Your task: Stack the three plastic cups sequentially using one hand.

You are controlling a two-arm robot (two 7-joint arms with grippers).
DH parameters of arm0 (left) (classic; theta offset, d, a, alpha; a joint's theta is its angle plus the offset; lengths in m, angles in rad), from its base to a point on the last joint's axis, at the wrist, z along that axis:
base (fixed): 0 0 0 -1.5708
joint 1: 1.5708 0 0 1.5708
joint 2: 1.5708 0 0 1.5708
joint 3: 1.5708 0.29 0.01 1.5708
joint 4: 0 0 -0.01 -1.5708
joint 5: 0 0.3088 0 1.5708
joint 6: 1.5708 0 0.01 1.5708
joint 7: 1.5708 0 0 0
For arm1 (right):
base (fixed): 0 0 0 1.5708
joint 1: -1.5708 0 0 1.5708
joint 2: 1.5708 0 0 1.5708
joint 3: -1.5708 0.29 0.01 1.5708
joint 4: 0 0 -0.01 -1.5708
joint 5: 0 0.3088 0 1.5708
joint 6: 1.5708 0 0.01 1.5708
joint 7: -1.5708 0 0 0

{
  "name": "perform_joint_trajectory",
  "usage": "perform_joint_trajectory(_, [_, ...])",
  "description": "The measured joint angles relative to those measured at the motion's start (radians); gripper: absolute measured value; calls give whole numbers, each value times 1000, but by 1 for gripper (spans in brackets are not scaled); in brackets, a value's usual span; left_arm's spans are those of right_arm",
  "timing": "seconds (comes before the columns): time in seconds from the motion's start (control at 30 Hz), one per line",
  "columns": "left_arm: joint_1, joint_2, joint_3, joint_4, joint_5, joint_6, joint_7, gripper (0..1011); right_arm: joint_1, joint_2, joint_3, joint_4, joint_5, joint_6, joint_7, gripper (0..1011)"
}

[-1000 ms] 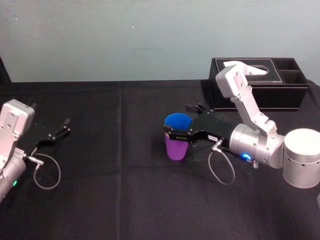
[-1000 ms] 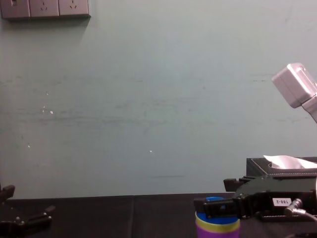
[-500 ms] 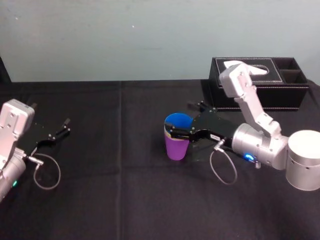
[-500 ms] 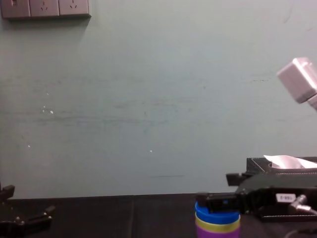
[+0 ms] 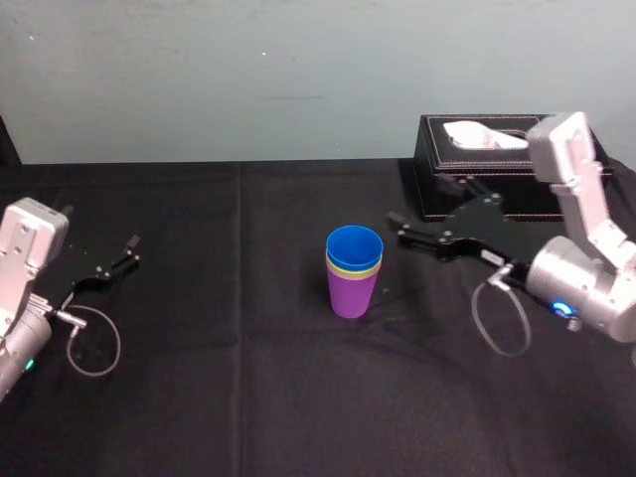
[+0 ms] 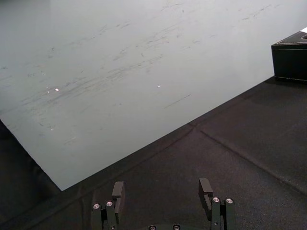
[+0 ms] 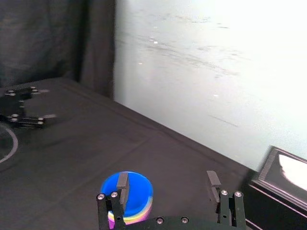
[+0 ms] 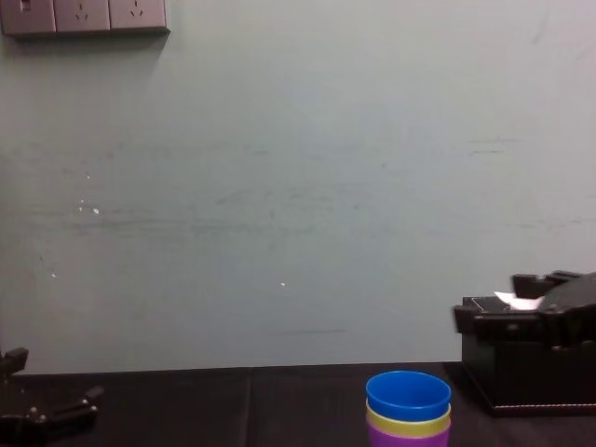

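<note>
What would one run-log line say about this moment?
cups: blue cup in yellow-green cup in purple cup, stacked | right gripper: open, clear of stack | left gripper: open, parked left

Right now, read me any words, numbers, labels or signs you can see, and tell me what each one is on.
No text here can be read.
The stacked cups: plain, no print.
The black tissue box: no visible lettering.
The wall sockets: no legible markings.
The right gripper and the left gripper, both open: no legible label.
</note>
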Motion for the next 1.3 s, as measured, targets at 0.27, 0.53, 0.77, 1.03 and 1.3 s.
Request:
perform_joint_trajectory(0.27, [0, 0, 0, 0, 0, 0, 0, 1010, -48, 18, 69, 15, -31, -36, -60, 1004])
perform_joint_trajectory(0.53, [0, 0, 0, 0, 0, 0, 0, 1010, -48, -4, 71, 117, -172, -73, -171, 1004])
perform_joint_trajectory(0.77, [0, 0, 0, 0, 0, 0, 0, 1010, -22, -25, 52, 183, -233, -66, -195, 1004])
perform_joint_trajectory(1.03, [0, 0, 0, 0, 0, 0, 0, 1010, -26, -22, 55, 174, -229, -68, -194, 1004])
perform_joint_trajectory(1.3, [0, 0, 0, 0, 0, 0, 0, 1010, -28, -21, 56, 171, -225, -69, -194, 1004])
